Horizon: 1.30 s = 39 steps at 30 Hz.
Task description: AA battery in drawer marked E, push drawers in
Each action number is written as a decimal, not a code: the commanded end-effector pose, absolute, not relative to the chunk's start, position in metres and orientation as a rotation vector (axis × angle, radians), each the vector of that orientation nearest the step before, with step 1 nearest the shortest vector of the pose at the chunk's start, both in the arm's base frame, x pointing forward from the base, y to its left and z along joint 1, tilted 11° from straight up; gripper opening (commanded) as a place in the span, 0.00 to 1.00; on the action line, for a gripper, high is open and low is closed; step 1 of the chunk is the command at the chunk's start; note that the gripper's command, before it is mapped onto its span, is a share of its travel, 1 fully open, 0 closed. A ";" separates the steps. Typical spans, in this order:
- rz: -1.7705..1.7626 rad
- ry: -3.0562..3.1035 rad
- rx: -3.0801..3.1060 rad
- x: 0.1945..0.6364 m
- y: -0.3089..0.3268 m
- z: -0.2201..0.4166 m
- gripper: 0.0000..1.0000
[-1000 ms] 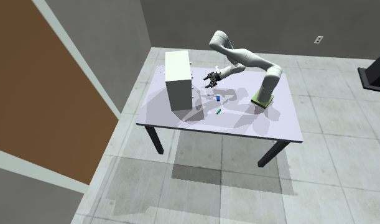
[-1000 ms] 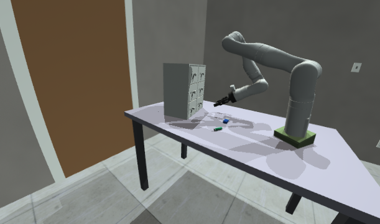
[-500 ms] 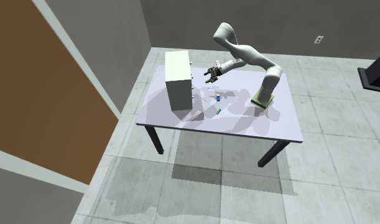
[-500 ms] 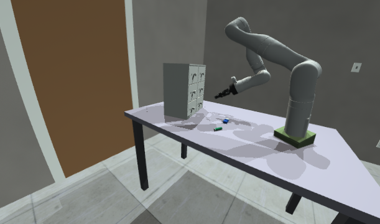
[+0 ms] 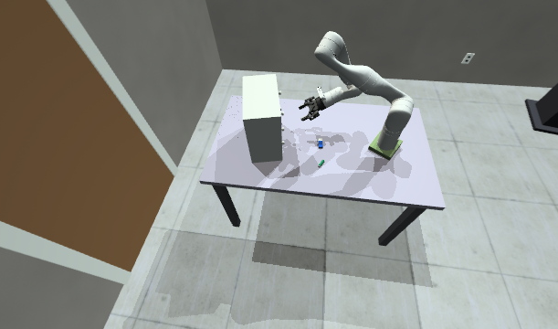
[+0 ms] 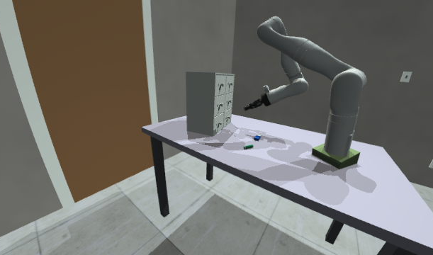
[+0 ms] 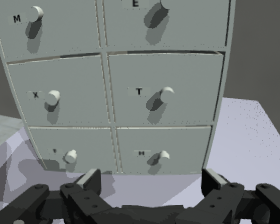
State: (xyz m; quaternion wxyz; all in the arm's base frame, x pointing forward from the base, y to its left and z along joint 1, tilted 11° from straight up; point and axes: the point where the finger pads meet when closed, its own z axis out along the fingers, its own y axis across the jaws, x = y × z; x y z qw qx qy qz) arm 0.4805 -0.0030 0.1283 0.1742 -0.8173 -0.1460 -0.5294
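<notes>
Battery on the table, gripper spread wide and holding nothing in front of the chest

The green battery (image 5: 321,163) lies flat on the table (image 5: 397,192), well apart from the chest (image 5: 260,114) and just beside a small blue block (image 5: 320,143), which sits a little nearer the chest's front. In the wrist view drawer E (image 7: 165,7) is the top right one of six, its front flush with the neighbours M, T and the rest, knob (image 7: 155,14) sticking out. The gripper (image 5: 310,110) hangs in the air facing the drawer fronts, near them but not touching, fingers fully apart. The arm's green base (image 5: 397,150) stands at the table's far side from the chest
</notes>
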 end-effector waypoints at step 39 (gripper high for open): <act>-1.412 -0.436 -2.382 0.475 -0.007 0.136 1.00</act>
